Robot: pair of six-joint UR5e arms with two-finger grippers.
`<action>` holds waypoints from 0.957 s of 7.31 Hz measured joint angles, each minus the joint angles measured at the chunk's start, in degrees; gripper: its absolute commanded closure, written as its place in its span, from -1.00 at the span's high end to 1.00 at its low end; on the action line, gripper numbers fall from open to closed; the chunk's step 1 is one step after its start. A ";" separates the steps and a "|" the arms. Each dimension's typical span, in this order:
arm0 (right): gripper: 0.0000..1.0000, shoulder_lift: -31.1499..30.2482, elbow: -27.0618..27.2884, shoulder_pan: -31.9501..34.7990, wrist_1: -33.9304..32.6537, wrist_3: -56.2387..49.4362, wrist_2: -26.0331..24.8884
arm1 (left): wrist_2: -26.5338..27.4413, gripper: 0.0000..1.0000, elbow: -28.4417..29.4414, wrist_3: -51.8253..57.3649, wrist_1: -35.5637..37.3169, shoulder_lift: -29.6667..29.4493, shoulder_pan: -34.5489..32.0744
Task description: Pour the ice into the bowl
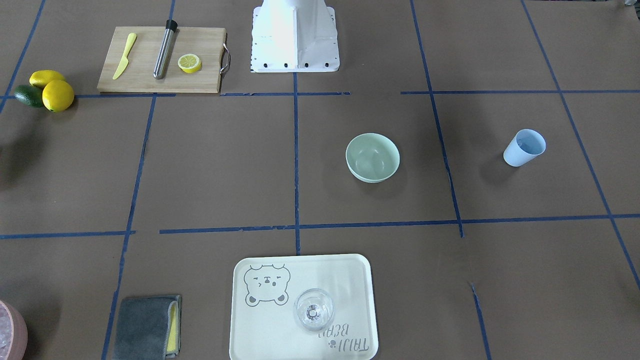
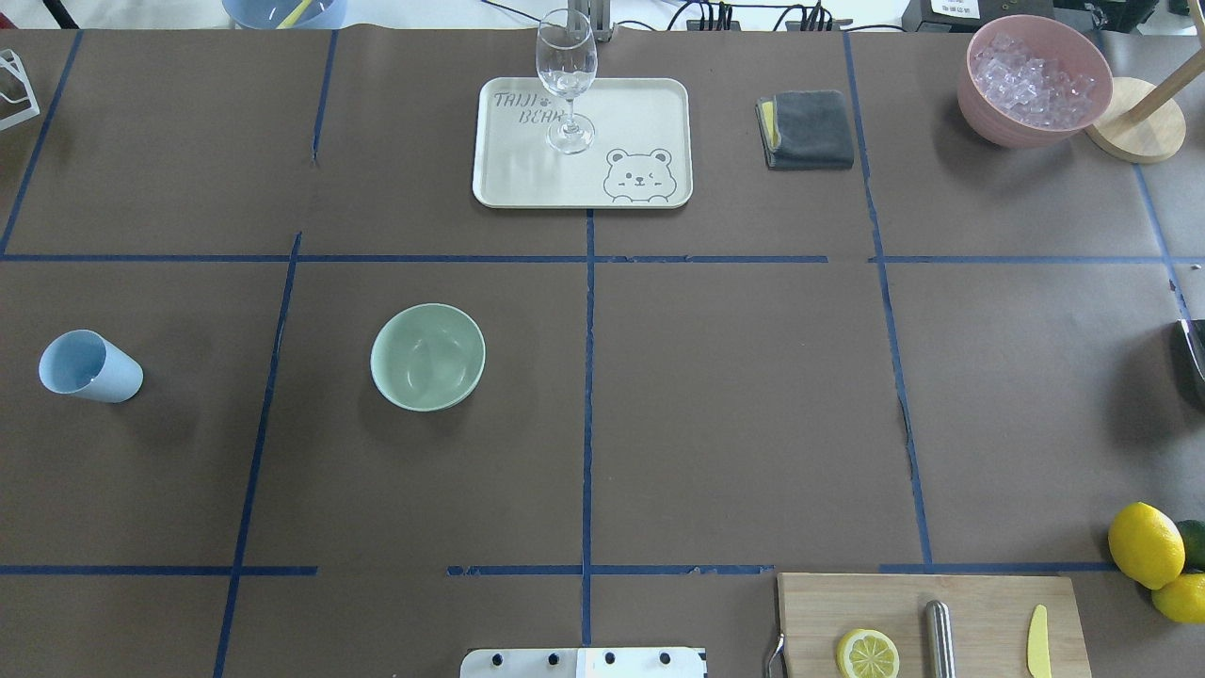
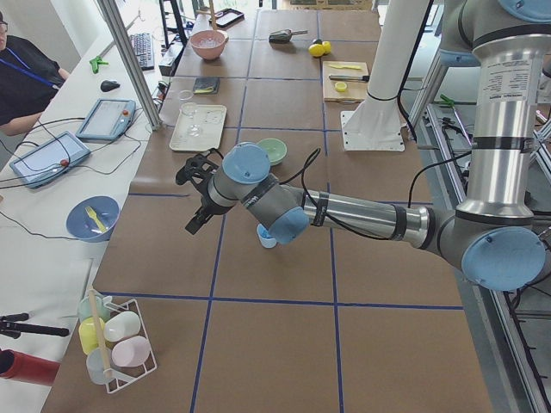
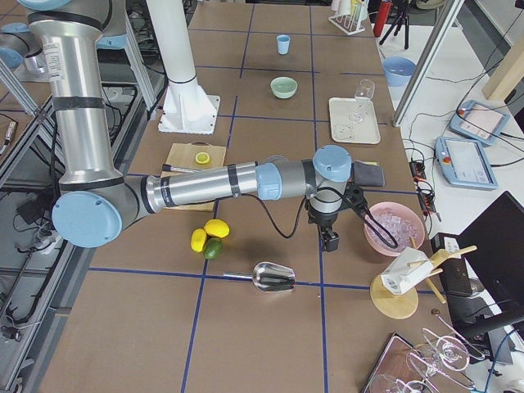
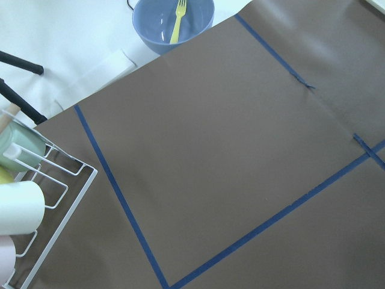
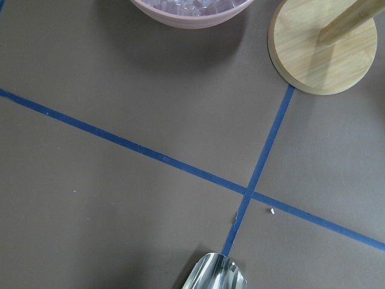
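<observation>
The mint-green bowl [image 2: 428, 357] stands upright left of the table's middle and also shows in the front view [image 1: 372, 157]. Its inside looks bare. A light blue cup [image 2: 89, 367] stands further left; it looks empty. Clear ice cubes [image 2: 1036, 80] fill a pink container [image 2: 988, 122] at the far right corner. My left gripper [image 3: 194, 198] hangs above the table near the blue cup. My right gripper [image 4: 319, 232] hangs beside the pink container. Both show only in side views, and they are open.
A cream tray [image 2: 640, 104] with a wine glass [image 2: 567, 80] sits at the far middle, with a grey cloth [image 2: 808, 129] beside it. A cutting board [image 2: 979, 603], lemons [image 2: 1145, 544] and a metal scoop [image 4: 274, 277] lie on the right. A wooden stand [image 6: 325, 45] stands near the pink container.
</observation>
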 measured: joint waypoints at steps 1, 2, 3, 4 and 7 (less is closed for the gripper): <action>1.00 -0.54 0.44 0.14 0.00 0.10 -0.04 | 3.24 1.00 -0.05 -5.46 -5.89 0.67 3.85; 1.00 -0.82 0.60 0.16 0.01 0.17 -0.03 | 10.04 1.00 -0.18 -10.49 -11.71 2.18 9.08; 1.00 -1.03 0.60 0.19 0.00 0.20 -0.02 | 18.55 1.00 -0.61 -16.98 -17.56 4.77 15.48; 1.00 -1.21 0.57 0.20 0.00 0.21 -0.01 | 27.47 1.00 -1.85 -23.10 -22.63 8.34 22.39; 1.00 -1.60 0.54 0.20 0.01 0.16 -0.01 | 54.11 1.00 -6.33 -36.00 -31.53 19.56 42.90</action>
